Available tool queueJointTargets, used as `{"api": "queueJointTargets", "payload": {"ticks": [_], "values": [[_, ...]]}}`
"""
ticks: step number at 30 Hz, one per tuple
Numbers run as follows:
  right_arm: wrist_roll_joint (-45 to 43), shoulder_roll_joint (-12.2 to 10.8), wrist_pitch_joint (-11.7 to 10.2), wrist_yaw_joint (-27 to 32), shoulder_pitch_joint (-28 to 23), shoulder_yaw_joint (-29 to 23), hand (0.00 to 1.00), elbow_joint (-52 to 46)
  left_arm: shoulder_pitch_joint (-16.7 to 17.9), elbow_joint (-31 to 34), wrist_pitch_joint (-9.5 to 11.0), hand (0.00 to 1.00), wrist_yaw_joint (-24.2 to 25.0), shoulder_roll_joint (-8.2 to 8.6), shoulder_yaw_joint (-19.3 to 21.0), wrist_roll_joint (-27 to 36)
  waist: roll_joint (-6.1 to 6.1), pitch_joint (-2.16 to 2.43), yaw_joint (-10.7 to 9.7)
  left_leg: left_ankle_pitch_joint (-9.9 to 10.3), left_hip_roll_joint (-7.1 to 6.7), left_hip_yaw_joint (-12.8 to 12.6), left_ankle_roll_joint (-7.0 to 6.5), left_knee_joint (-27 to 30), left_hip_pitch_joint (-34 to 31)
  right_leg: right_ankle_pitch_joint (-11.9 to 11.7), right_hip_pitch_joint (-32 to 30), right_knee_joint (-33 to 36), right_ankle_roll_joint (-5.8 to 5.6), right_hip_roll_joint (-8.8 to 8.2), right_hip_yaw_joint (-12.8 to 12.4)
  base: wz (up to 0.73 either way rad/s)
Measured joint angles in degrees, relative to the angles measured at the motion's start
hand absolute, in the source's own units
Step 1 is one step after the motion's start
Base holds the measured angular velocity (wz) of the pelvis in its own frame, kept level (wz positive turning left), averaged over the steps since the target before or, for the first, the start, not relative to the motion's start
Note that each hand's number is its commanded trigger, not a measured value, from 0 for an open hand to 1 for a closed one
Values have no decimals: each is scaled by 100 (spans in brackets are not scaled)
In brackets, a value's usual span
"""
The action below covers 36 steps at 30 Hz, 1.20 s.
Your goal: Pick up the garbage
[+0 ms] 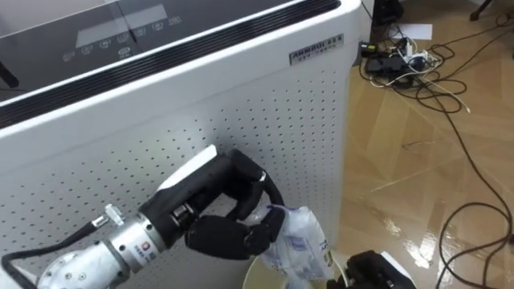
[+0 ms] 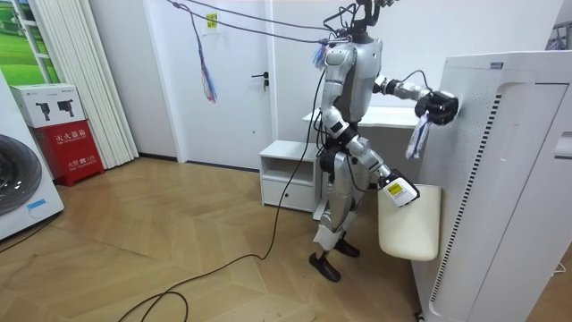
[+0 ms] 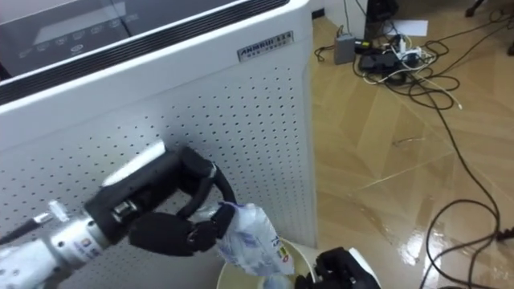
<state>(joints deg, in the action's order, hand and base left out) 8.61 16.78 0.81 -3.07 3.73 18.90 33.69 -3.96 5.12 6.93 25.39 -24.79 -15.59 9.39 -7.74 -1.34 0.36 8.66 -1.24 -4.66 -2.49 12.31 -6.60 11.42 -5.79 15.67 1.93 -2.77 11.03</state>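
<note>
A crumpled clear plastic bag with blue print (image 1: 301,241) hangs from my left hand (image 1: 225,217), whose dark fingers are curled round its top. The hand is raised against the perforated side of a tall white appliance (image 1: 161,104). Directly under the bag is the rim of a cream waste bin (image 1: 255,277). My right hand (image 1: 377,271) shows as a dark shape at the bin's near edge, its fingers hidden. In the room view I stand beside the appliance (image 2: 509,179), with the bag (image 2: 418,139) dangling above the bin (image 2: 409,219), which is held up off the floor.
Wooden floor lies to my right, with a power strip and tangled cables (image 1: 401,60) at the far end. A black cable (image 1: 474,217) loops nearby. In the room view a low white cabinet (image 2: 286,174) stands behind me.
</note>
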Motion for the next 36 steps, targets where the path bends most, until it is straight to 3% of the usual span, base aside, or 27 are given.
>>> {"api": "queueJointTargets", "payload": {"ticks": [7, 11, 20, 27, 36], "values": [[11, -137, -85, -20, 109, 10, 100, 114, -26, -217, -9, 100, -1, 197, -189, 54, -26, -10, -80, 0, 2, -2, 0, 83, -291, -3, -319, 109, 5, -18, -32, 0], [-2, -185, -137, -1, 382, 13, 100, 440, -56, -870, 5, 100, -16, 417, -555, 125, -111, -59, -175, 0, 1, -3, -1, 96, -310, -3, -351, 139, 5, -21, -37, 0], [7, -161, -202, 53, 427, 5, 100, 440, -57, -1219, 3, 100, 6, 520, -738, 187, -112, -60, -167, -17, 9, -65, -6, 209, -663, 17, -754, 317, 30, -31, -110, -3], [-5, -158, -207, 26, 472, 6, 100, 440, -53, -1254, -51, 100, 168, 521, -733, 237, -104, -57, -156, -17, 3, -175, -6, 231, -778, 55, -1003, 512, 30, -47, -262, -9], [-5, -151, -207, -26, 470, 7, 100, 445, -16, -1257, -66, 100, 238, 519, -717, 229, -63, -60, -137, -16, -6, -177, -6, 330, -785, 98, -1028, 604, 51, -74, -263, 0]]}}
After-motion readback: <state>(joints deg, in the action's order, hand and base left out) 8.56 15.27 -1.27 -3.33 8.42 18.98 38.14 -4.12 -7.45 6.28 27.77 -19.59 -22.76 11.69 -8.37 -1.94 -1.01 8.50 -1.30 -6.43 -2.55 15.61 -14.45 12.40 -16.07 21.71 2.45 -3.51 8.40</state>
